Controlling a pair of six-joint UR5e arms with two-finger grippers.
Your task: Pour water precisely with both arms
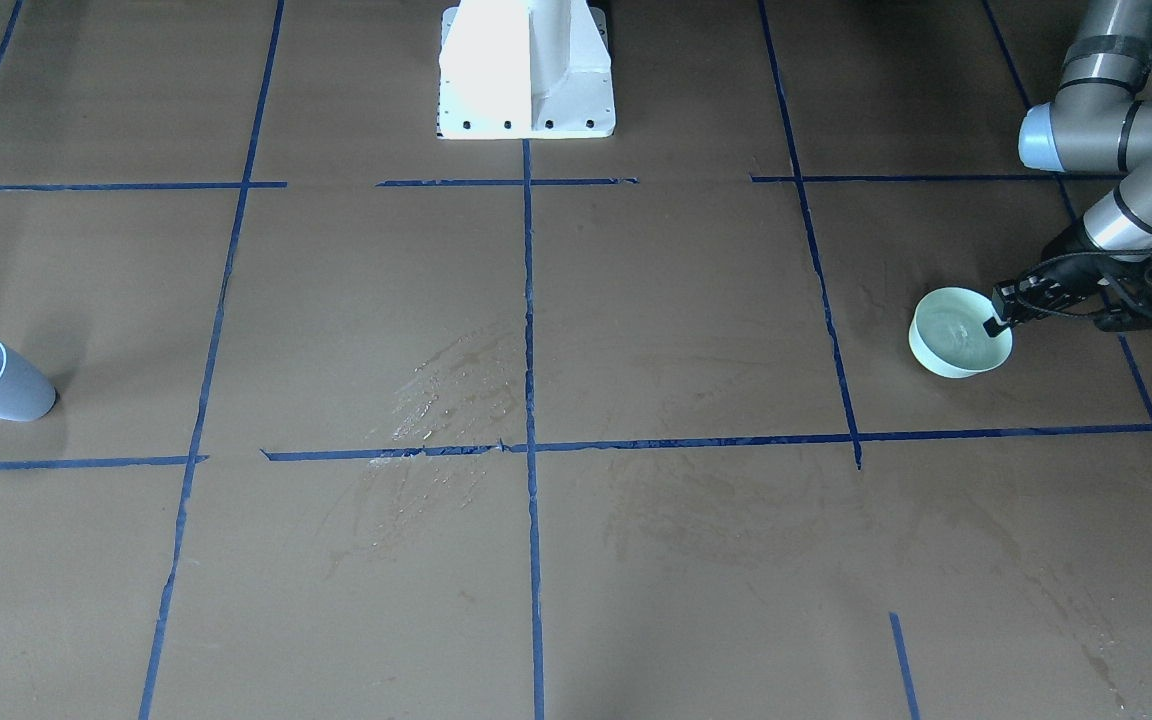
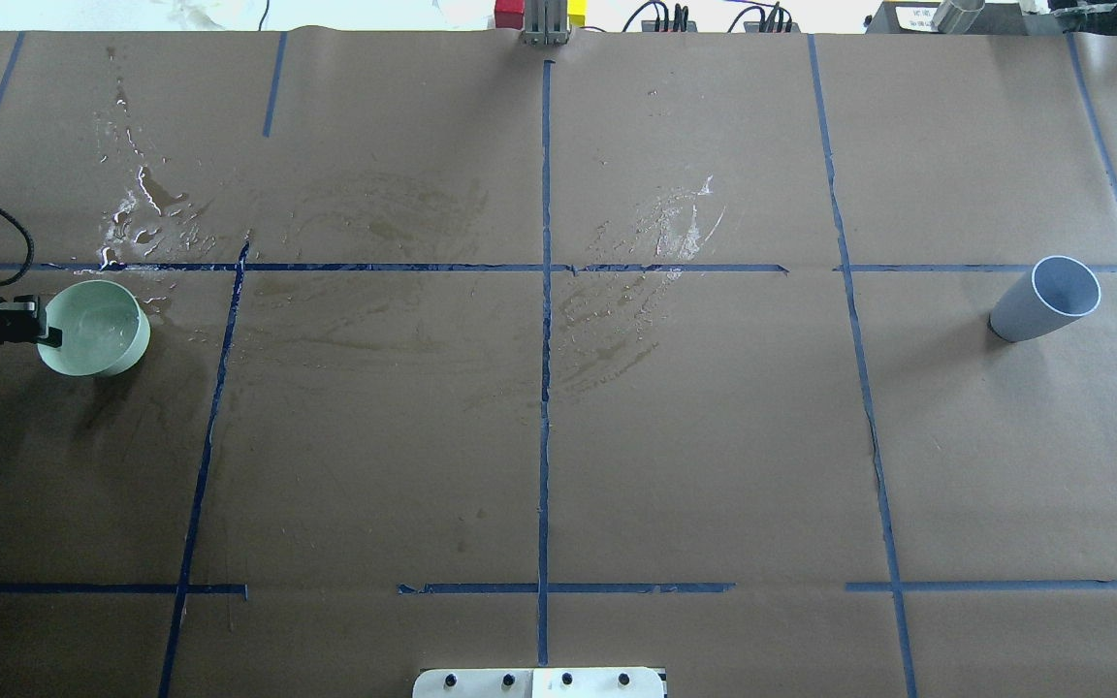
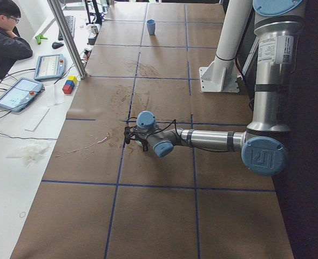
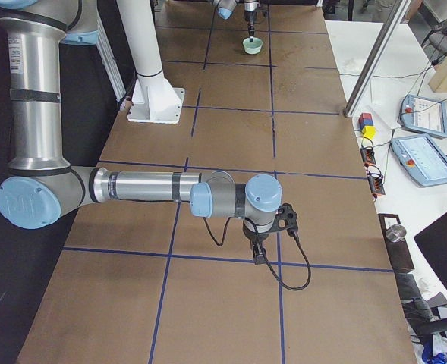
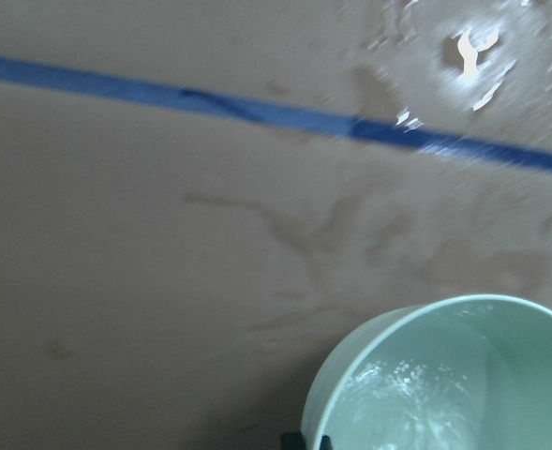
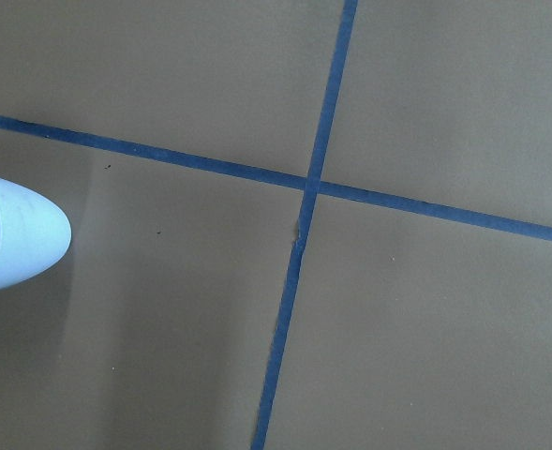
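A pale green bowl (image 2: 122,334) sits at the table's left side; it also shows in the front view (image 1: 966,365) and the left wrist view (image 5: 327,394). Water (image 5: 416,394) ripples and glints inside it. My left gripper (image 2: 47,335) is shut on the bowl's near rim; in the front view it (image 1: 996,322) reaches in from the right. A blue-grey tumbler (image 2: 1048,299) stands at the far right and shows at the edge of the right wrist view (image 6: 13,234). My right gripper (image 4: 259,256) shows only in the right side view, pointing down near the table; I cannot tell whether it is open.
Wet spill patches lie beyond the bowl (image 2: 146,208) and near the table's middle (image 2: 675,223). The white pedestal (image 1: 526,70) stands at the robot's edge. An operator (image 3: 5,38) sits at a side table with tablets (image 4: 428,155) and cables.
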